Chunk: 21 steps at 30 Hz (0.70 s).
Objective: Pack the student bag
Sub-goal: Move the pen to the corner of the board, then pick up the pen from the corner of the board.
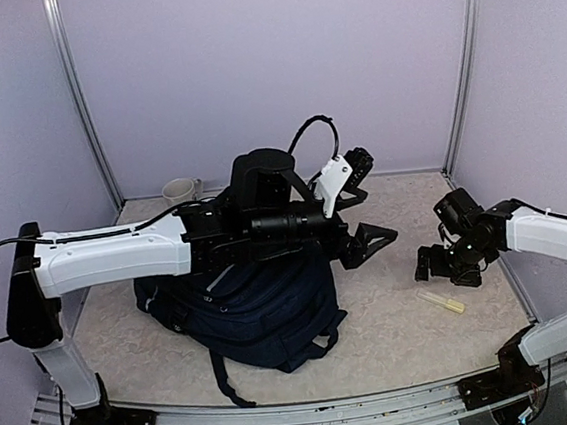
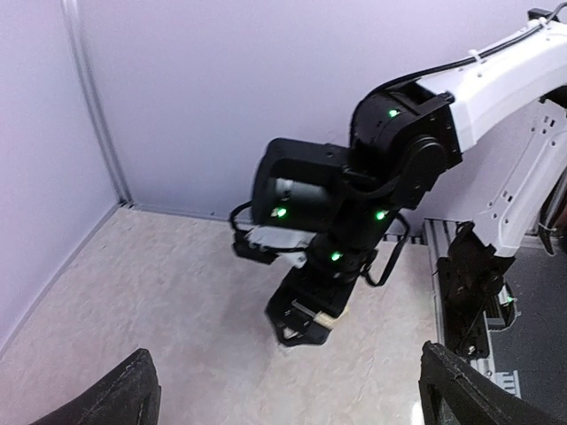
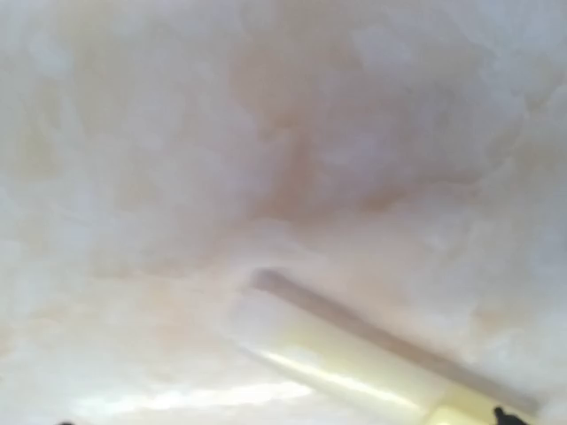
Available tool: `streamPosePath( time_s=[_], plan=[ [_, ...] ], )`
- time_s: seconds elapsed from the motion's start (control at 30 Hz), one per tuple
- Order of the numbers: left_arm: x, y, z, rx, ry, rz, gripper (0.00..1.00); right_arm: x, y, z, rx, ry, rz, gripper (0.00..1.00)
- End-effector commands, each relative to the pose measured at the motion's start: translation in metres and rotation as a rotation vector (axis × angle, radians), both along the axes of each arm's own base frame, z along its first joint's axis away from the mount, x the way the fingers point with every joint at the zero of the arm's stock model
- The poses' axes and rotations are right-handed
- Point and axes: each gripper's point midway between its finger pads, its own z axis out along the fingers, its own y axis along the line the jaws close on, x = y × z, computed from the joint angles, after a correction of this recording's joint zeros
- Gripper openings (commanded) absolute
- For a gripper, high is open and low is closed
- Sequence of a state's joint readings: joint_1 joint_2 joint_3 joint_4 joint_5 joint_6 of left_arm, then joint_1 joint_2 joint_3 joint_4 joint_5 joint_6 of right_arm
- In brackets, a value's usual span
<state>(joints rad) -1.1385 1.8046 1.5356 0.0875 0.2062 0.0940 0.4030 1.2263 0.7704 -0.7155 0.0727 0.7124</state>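
Observation:
The student bag [image 1: 248,311], a dark navy backpack, lies on the table at centre left, partly under my left arm. That arm reaches across it to the right. My left gripper [image 1: 367,240] hangs open and empty above the table past the bag; its fingertips [image 2: 133,390] show at the lower corners of the left wrist view. My right gripper [image 1: 445,269] points down at the table on the right, jaws apart with nothing in them. A pale yellow stick [image 1: 441,303] lies on the table just beside it, and shows blurred and close in the right wrist view as the stick [image 3: 354,363].
A beige mug [image 1: 181,190] stands at the back, behind the bag. Lilac walls with metal corner posts [image 1: 82,101] close in the table on three sides. A metal rail [image 1: 313,416] runs along the near edge.

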Motion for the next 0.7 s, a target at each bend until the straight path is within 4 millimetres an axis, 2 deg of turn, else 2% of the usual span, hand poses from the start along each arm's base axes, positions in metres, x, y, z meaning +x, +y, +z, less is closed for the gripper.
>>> streamPosePath(
  time_s=[0.0, 0.1, 0.2, 0.37, 0.4, 0.5, 0.67],
  plan=[
    [0.039, 0.048, -0.051, 0.203, 0.048, 0.186, 0.99, -0.006, -0.011, -0.026, -0.021, 0.096, 0.135, 1.0],
    [0.051, 0.073, -0.065, 0.233, 0.075, 0.256, 0.99, -0.003, -0.001, -0.043, 0.032, 0.156, 0.224, 1.0],
    [0.054, 0.096, -0.067, 0.231, 0.089, 0.308, 0.99, -0.019, 0.01, -0.067, 0.076, 0.249, 0.281, 0.97],
    [0.048, 0.118, -0.063, 0.203, 0.081, 0.304, 0.99, -0.025, -0.006, -0.083, -0.091, 0.324, 0.259, 0.86],
    [0.042, 0.119, -0.06, 0.186, 0.075, 0.271, 0.99, -0.028, -0.007, -0.086, -0.123, 0.348, 0.266, 0.82],
    [0.036, 0.125, -0.059, 0.162, 0.072, 0.256, 0.99, -0.036, 0.0, -0.094, -0.145, 0.393, 0.307, 0.59],
    [0.066, 0.145, -0.079, 0.246, 0.148, 0.387, 0.99, -0.035, 0.026, -0.091, -0.116, 0.378, 0.377, 0.31]
  ],
)
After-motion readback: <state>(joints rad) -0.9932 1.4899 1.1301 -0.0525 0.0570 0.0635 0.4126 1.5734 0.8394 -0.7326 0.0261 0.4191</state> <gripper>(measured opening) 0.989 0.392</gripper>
